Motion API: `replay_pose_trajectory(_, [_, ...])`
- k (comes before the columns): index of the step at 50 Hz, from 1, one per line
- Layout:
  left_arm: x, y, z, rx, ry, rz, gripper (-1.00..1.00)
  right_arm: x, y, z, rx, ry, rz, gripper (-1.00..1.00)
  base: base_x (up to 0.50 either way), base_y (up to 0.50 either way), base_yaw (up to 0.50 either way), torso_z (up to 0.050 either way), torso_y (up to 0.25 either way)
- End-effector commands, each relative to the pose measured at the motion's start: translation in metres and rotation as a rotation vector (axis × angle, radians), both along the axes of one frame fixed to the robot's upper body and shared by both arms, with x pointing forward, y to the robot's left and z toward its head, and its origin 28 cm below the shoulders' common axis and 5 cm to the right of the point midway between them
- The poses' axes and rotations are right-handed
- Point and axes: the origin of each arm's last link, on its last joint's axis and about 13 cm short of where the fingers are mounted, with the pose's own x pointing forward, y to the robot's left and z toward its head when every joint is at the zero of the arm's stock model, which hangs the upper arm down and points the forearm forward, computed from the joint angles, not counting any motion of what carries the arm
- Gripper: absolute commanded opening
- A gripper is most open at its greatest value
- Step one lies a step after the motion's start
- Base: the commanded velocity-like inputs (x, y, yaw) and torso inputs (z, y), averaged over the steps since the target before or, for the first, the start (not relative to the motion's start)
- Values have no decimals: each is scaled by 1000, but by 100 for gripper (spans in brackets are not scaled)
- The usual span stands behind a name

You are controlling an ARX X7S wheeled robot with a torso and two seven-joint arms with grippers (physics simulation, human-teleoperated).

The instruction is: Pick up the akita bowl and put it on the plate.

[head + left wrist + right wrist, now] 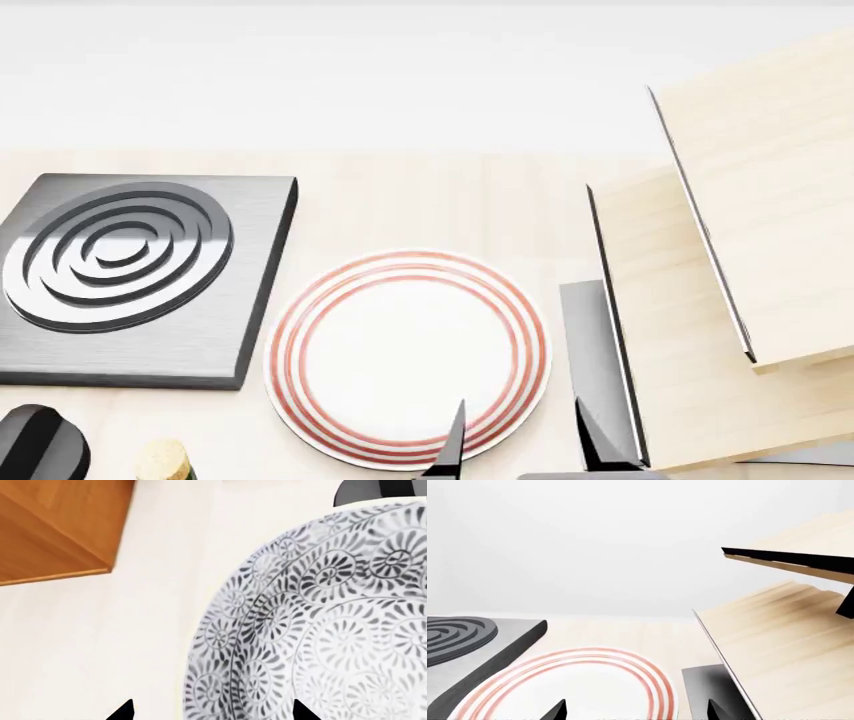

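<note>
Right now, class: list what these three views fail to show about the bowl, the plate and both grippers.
- Akita bowl: absent from the head view; the left wrist view's edges cut it.
- Plate: near rim cut by frame edges, partly behind the right gripper.
- Left gripper: only fingertip points show, apart, holding nothing.
- Dark knob and cork-topped object: cropped in the head view.

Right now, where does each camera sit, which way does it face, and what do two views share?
Head: up on the robot, looking down at the plate and burner; right claw tips show.
Left wrist: beside the left claw, facing the bowl close up.
Right wrist: low behind the right claw, facing across the plate.
Head and right wrist share plate, burner.
</note>
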Motion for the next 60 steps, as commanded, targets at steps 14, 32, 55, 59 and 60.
replay_pose_trajectory(14, [4, 0, -20, -11, 80, 9, 100, 1, 0, -1, -1, 3, 0, 100, 0, 0, 0, 0, 0])
replay_pose_trajectory(32, [7, -1, -20, -7, 41, 15, -100, 0, 0, -1, 1, 7, -1, 100, 1, 0, 0, 0, 0])
replay_pose_trajectory(55, [6, -8, 30, 73, -317, -18, -100, 2, 0, -5, 4, 16, -4, 100, 0, 0, -1, -1, 0])
replay_pose_trajectory(59, [7, -6, 38, 88, -386, -8, -100, 2, 0, -6, 4, 18, -3, 100, 0, 0, 0, 0, 0])
replay_pose_trajectory(60, [7, -6, 38, 86, -388, -6, -100, 2, 0, -6, 4, 18, -3, 100, 0, 0, 0, 0, 0])
